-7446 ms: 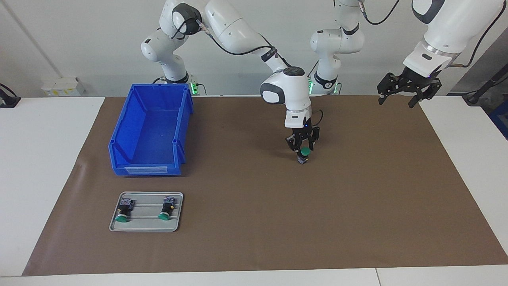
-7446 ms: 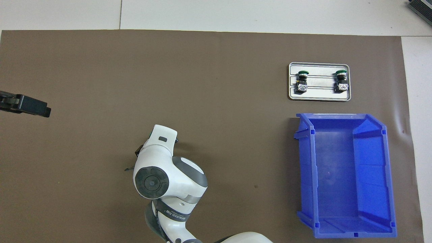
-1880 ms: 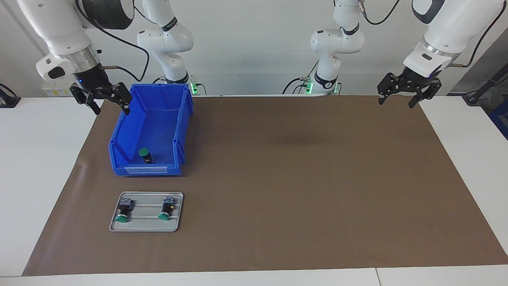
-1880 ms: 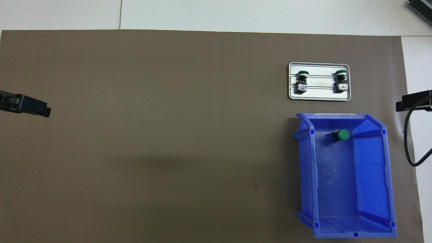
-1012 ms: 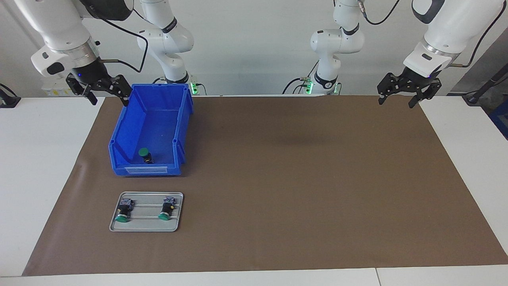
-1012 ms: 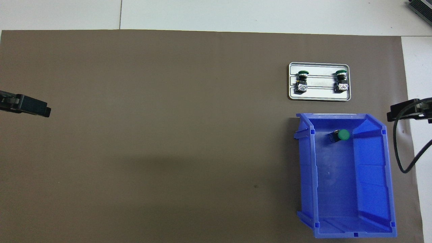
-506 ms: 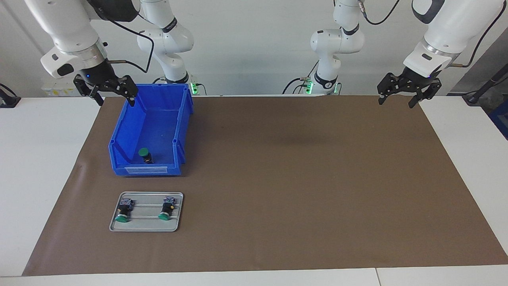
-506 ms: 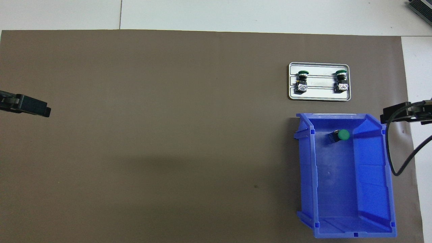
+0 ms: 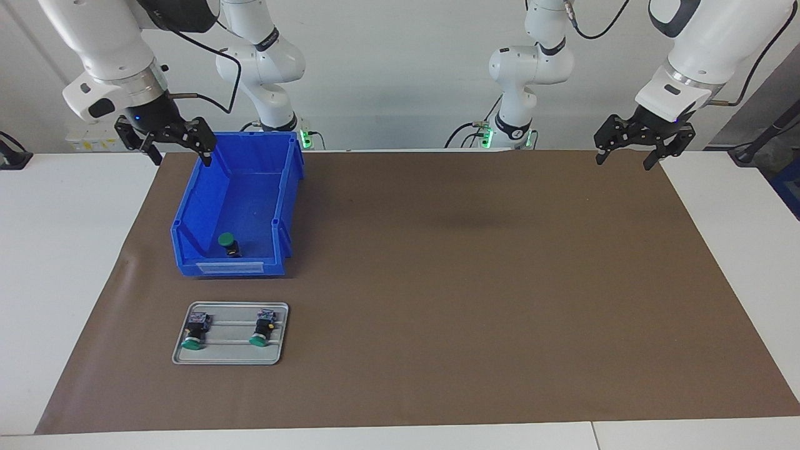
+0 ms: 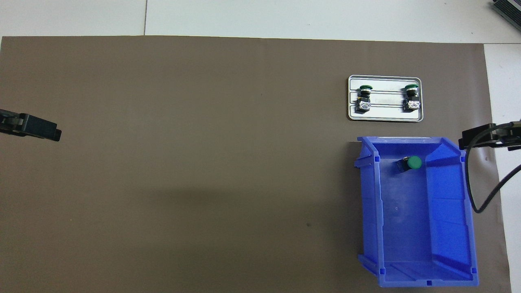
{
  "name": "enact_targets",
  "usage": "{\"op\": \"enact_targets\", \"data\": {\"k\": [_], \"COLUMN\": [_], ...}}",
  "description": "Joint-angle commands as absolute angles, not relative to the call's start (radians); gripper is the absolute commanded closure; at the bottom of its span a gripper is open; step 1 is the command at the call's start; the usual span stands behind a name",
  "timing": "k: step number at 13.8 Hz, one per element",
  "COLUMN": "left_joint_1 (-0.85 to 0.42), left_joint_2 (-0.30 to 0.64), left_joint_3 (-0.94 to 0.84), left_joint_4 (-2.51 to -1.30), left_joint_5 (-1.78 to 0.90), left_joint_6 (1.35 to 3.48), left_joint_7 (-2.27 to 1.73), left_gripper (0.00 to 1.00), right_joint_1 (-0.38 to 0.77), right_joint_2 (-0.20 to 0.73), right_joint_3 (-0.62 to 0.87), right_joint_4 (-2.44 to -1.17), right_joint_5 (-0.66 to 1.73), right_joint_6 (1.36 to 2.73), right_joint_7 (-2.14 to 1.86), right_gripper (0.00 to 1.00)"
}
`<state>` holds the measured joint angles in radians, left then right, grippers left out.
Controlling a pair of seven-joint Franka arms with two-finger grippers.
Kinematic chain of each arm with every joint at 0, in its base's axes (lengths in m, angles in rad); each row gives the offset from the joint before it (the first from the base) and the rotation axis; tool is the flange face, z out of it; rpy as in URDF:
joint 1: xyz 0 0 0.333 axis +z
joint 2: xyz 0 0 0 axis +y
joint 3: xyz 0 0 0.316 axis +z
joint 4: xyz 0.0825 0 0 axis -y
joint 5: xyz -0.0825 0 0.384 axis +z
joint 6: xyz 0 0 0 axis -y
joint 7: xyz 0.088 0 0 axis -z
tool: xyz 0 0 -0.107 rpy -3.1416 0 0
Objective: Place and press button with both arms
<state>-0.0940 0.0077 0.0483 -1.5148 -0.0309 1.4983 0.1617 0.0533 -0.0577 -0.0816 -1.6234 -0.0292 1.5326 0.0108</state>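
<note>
One green-capped button lies on its side in the blue bin, at the bin's end farther from the robots; it also shows in the overhead view. Two like buttons lie on a grey tray. My right gripper is open and empty, raised over the bin's rim on the side toward the right arm's end of the table. My left gripper is open and empty, raised over the mat's edge at the left arm's end, where the arm waits.
The tray lies farther from the robots than the bin, both at the right arm's end. A brown mat covers the white table. In the overhead view only the tips of the left gripper and the right gripper show.
The button that my right gripper held over the mat's middle now lies in the bin. The right gripper has let go, risen, and moved far across to the bin's rim. The left arm has not moved.
</note>
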Motion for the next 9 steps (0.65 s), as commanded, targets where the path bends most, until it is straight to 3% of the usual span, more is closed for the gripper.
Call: {"op": "enact_targets", "data": {"k": [1,9], "left_joint_1": [-0.084,-0.083], "left_joint_2": [-0.025,-0.025], "left_joint_3": [0.040,0.040], "left_joint_4": [-1.555,-1.555], "left_joint_5": [-0.021,-0.021], "left_joint_6": [1.514,1.513], "left_joint_7": [0.158,0.158], "left_gripper": [0.00,0.00], "right_joint_1": [0.058,0.057], "right_joint_2": [-0.083,-0.084], "right_joint_3": [-0.078,-0.078], "right_joint_4": [-1.651,-1.654], "right_joint_5": [-0.026,-0.054], "right_joint_6": [1.536,1.536], "right_joint_7": [0.040,0.028], "right_gripper": [0.00,0.00]}}
